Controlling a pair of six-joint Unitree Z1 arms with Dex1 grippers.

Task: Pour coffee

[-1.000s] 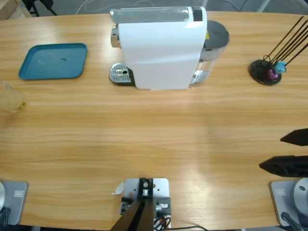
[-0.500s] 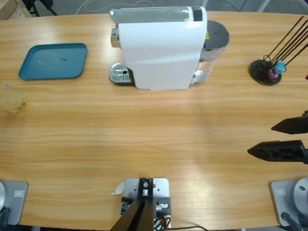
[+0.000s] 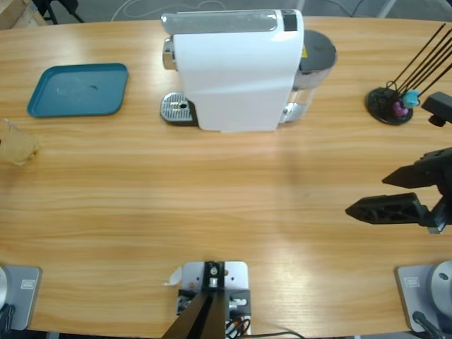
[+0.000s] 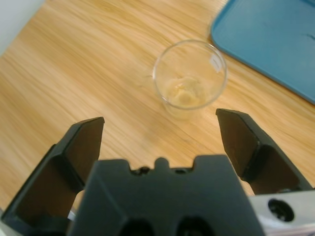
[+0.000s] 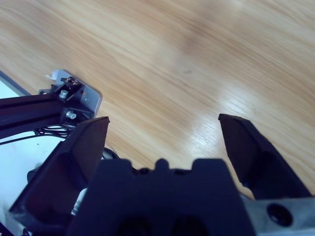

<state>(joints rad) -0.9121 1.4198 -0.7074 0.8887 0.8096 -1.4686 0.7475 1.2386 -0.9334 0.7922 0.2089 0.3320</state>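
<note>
The coffee (image 4: 184, 93) is a shallow tan layer in a small clear glass tumbler (image 4: 189, 78) standing upright on the wood. In the high view the same tumbler (image 3: 15, 143) sits at the table's far left edge. My left gripper (image 4: 160, 120) is open and hovers just short of the tumbler, apart from it; this gripper does not show in the high view. My right gripper (image 3: 366, 195) comes in from the right edge, open and holding nothing, over bare wood, as the right wrist view (image 5: 163, 119) also shows.
A big white coffee machine (image 3: 233, 70) with a metal drip tray (image 3: 176, 109) stands at the back middle. A teal tray (image 3: 79, 90) lies back left, near the tumbler (image 4: 275, 39). A black stand with thin rods (image 3: 390, 104) sits back right.
My right gripper has moved left from the right edge, further over the table, still open. The tumbler, machine and tray have not moved.
</note>
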